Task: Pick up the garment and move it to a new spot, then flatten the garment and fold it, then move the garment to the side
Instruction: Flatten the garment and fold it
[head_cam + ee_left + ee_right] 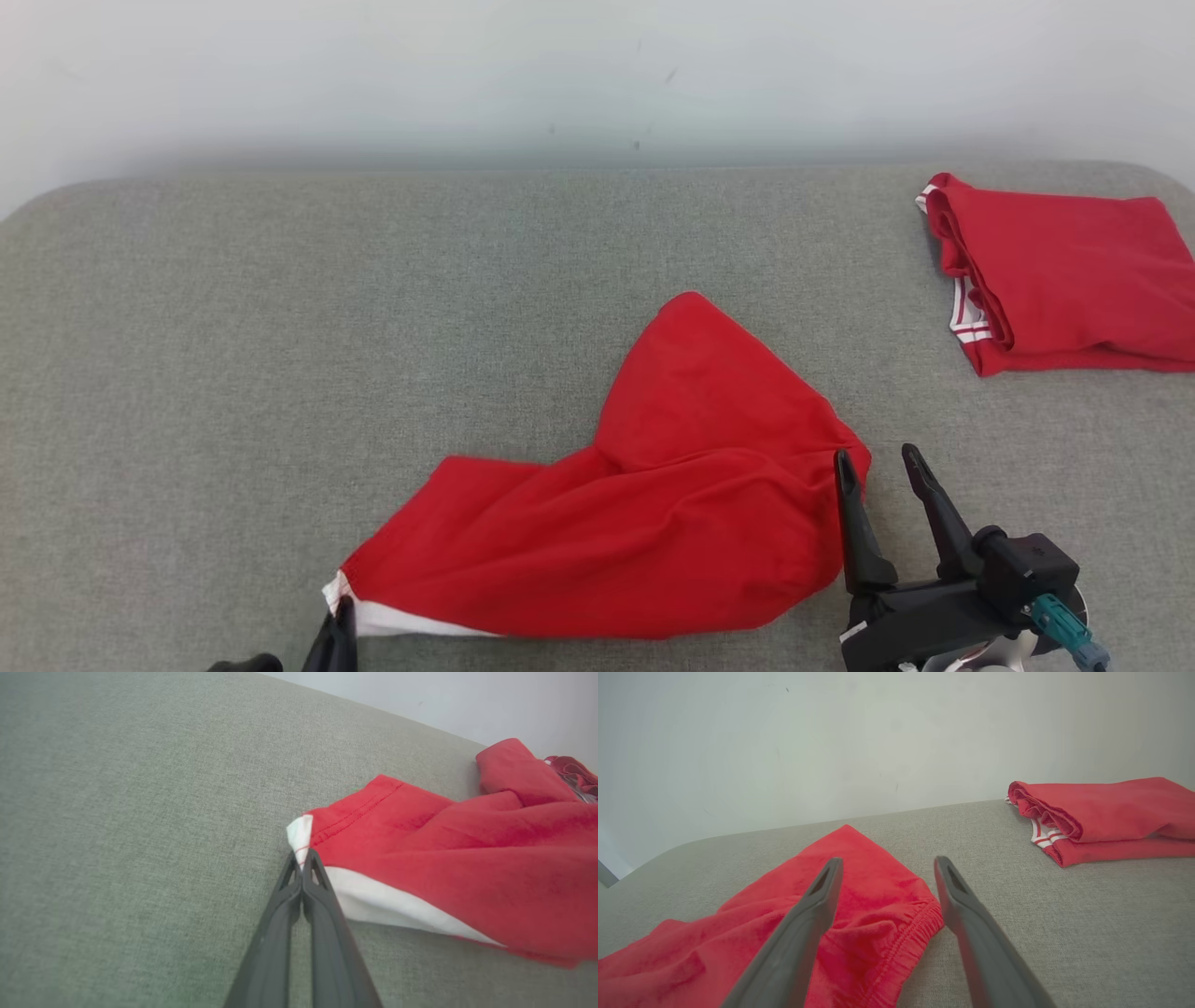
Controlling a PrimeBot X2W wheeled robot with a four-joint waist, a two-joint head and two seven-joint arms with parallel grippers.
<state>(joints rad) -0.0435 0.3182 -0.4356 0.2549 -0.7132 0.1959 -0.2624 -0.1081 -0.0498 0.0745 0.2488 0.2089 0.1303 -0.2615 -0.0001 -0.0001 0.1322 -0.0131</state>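
Observation:
A red garment (653, 504) with a white band along one hem lies rumpled on the grey padded surface, near the front centre. My left gripper (341, 611) is shut on the white corner of that hem (299, 835) at the garment's lower left. My right gripper (878, 457) stands open at the garment's right edge, its left finger touching the red cloth. In the right wrist view the elastic waistband (920, 926) lies between and just below my right gripper's (887, 863) two fingers.
A second red garment (1064, 271), folded with white-striped trim, lies at the far right (1101, 816). The grey padded surface (280, 327) is bare on the left and centre back. A pale wall (597, 75) rises behind it.

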